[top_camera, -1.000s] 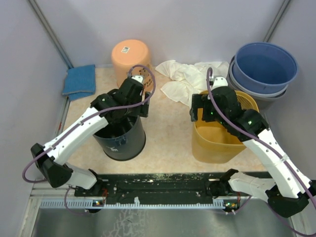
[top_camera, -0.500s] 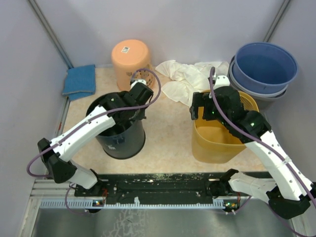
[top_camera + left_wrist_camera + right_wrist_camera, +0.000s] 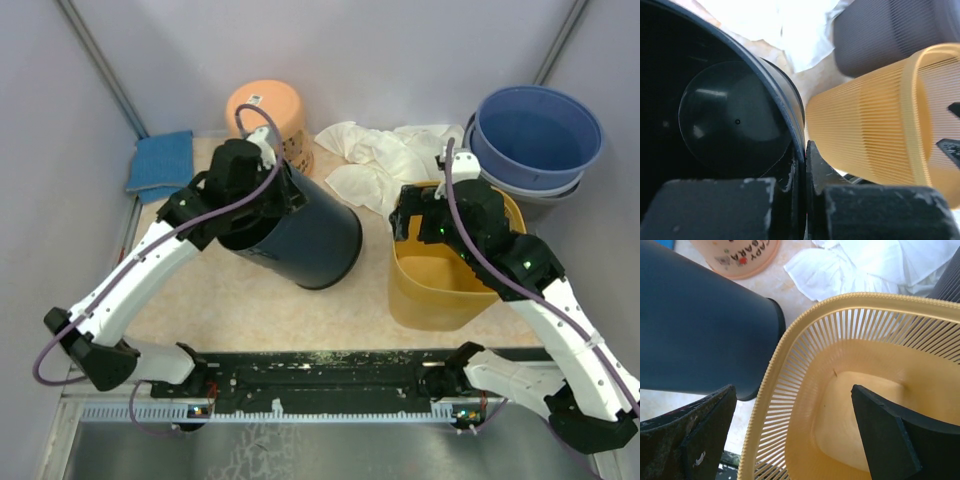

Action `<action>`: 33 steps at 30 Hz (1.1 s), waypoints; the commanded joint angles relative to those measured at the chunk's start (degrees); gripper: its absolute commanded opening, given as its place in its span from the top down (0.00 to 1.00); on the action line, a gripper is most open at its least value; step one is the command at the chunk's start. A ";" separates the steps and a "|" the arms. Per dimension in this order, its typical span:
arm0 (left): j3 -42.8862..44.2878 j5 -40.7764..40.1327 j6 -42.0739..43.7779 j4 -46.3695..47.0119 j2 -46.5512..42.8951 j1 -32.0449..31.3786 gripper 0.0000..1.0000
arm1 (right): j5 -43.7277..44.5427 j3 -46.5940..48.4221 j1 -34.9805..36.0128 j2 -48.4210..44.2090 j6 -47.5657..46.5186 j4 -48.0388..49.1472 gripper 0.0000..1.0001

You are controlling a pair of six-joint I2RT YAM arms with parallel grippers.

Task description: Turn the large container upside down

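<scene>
The large container (image 3: pixel 315 240), a dark navy bucket, lies tilted over in the top view, with its base pointing right and down and its mouth toward the left arm. My left gripper (image 3: pixel 262 190) is shut on its rim. In the left wrist view the rim (image 3: pixel 799 107) is pinched between the left gripper's (image 3: pixel 805 155) fingers, one inside and one outside. My right gripper (image 3: pixel 420 225) stands open over the back-left rim of the yellow slatted basket (image 3: pixel 440 290). In the right wrist view the right gripper (image 3: pixel 790 400) holds nothing, and the container's dark wall (image 3: pixel 700 330) fills the left.
An upside-down peach bucket (image 3: pixel 265 110) stands behind the container. White cloth (image 3: pixel 385 155) lies at the back centre, a folded blue cloth (image 3: pixel 162 160) at the back left. Stacked blue and grey basins (image 3: pixel 535 135) sit at the back right, behind the yellow basket.
My left gripper closed on the container's rim and tipped the upright bucket over, its base swinging to the right. The right arm has barely moved and stays open.
</scene>
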 commanded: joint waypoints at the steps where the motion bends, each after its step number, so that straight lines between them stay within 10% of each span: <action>1: -4.87 12.80 -5.93 18.37 -6.71 5.62 1.00 | 1.39 -0.73 -0.19 -4.07 -0.60 6.41 0.03; 19: -43.33 38.01 -24.19 42.12 -22.94 39.30 0.99 | -20.70 11.93 -0.20 7.63 -3.84 20.67 0.03; 27: -47.51 41.61 -17.27 36.11 -22.10 45.20 0.56 | -28.73 24.41 -0.15 26.12 -4.27 15.95 0.02; 33: -44.22 37.11 -10.64 27.61 -20.80 45.36 0.48 | -28.06 28.83 -0.19 36.95 -5.30 10.02 0.02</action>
